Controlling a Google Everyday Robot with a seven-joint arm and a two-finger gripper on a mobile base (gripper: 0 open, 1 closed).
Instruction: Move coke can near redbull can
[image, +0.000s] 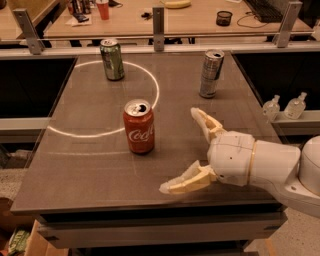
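Observation:
The coke can (139, 127), red with white script and an opened silver top, stands upright near the middle of the grey table (95, 165). The redbull can (211, 73), slim and silver-grey, stands upright at the back right of the table. My gripper (181, 150) is open and empty, low over the table to the right of the coke can. Its two cream fingers (206, 123) spread wide and point left toward the can. A gap remains between the fingertips and the can.
A green can (112, 59) stands at the back left inside a white circle marked on the table. Metal posts (158, 27) line the far edge. Two small clear bottles (285, 106) sit on a ledge off the right side.

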